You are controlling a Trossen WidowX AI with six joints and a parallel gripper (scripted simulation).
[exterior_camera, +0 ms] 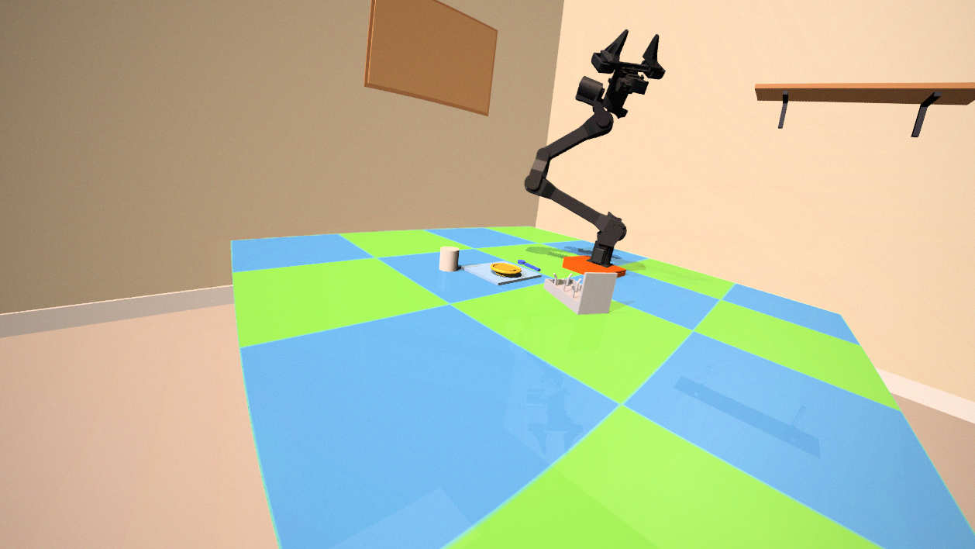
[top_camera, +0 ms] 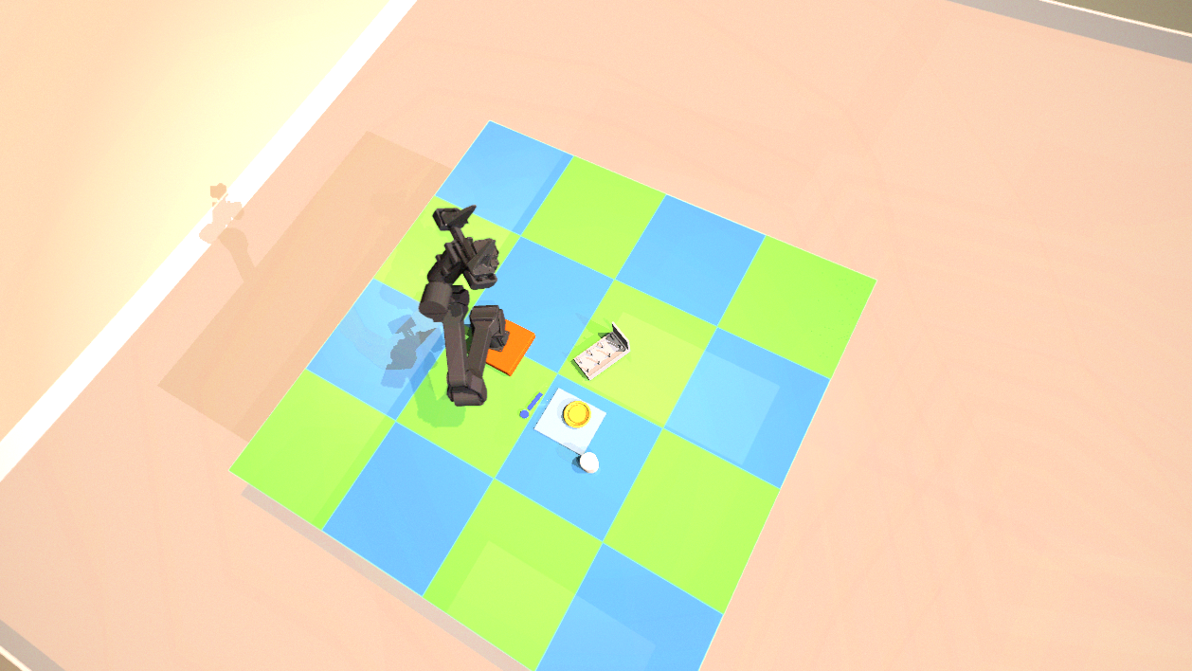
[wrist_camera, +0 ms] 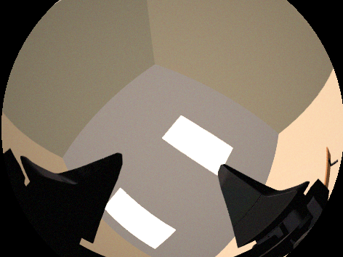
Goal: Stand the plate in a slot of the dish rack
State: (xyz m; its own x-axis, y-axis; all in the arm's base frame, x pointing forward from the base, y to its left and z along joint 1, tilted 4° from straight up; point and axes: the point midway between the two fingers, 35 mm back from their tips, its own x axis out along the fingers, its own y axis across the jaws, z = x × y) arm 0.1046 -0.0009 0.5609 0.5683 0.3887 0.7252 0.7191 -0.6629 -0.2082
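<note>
A yellow round plate point(top_camera: 577, 413) point(exterior_camera: 505, 268) lies flat on a thin pale square board. The dish rack point(top_camera: 597, 358) point(exterior_camera: 597, 295) stands on the checkered table beside the board, a low whitish base with small upright rails and a tall panel at one end. No plate stands in it. My gripper point(exterior_camera: 641, 32) point(wrist_camera: 173, 165) is open and empty, raised high above the table with its fingers pointing up. The wrist view shows only ceiling, walls and lights between and around the fingers, neither plate nor rack.
The pale board point(top_camera: 550, 426) point(exterior_camera: 525, 275) lies under the plate. A white cup point(top_camera: 588, 462) point(exterior_camera: 449, 259) stands at one side of it, and a small blue spoon-like utensil point(top_camera: 534, 402) point(exterior_camera: 529, 265) lies at another. The arm's orange base point(top_camera: 516, 349) point(exterior_camera: 576, 264) is near the rack.
</note>
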